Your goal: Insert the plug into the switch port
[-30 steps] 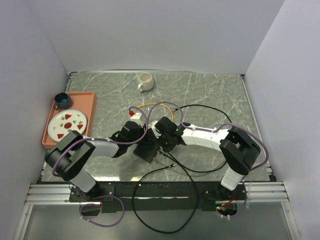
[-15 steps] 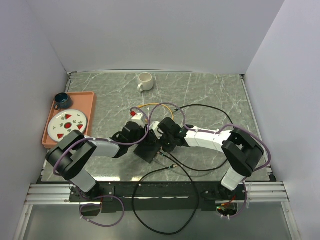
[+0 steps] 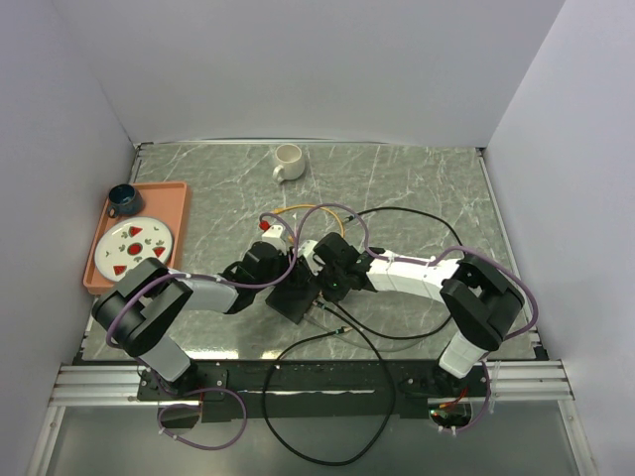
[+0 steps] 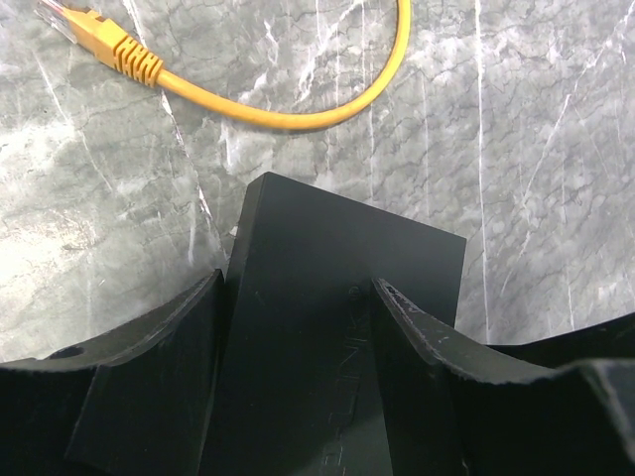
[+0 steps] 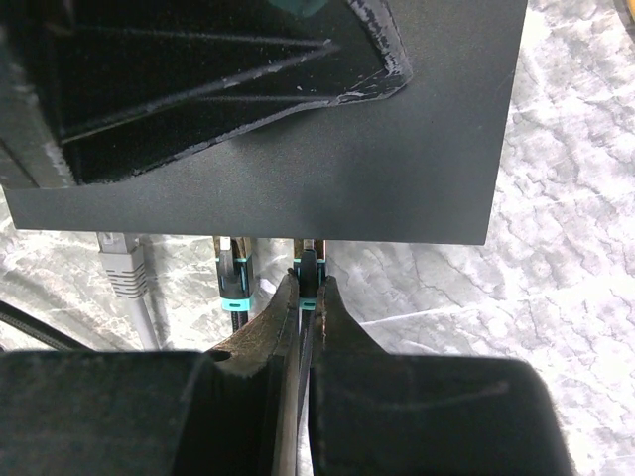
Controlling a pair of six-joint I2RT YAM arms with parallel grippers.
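Pinching the plug [image 5: 309,273] between jaws drawn almost fully together, our right gripper [image 5: 308,297] points it at the near narrow edge of the black box [image 5: 377,169], where the switch port lies. The socket itself is hidden under that edge, so we cannot tell how deep the plug sits. Our left gripper [image 4: 298,288] straddles the same box from the other end, jaws part-way apart and clamped across its broad faces, holding it tilted over the marble table [image 4: 556,149].

We judge that the insertion step is in hand. Alignment looks close, and the next move is to open the left gripper, then the right.

Just left of our plug sit a second teal-banded plug [image 5: 230,273] and a grey connector [image 5: 121,263]. A yellow cable [image 4: 298,117] lies loose beyond the box. Faint embossed lettering shows on the box top, too dim to read, and no brand is legible.
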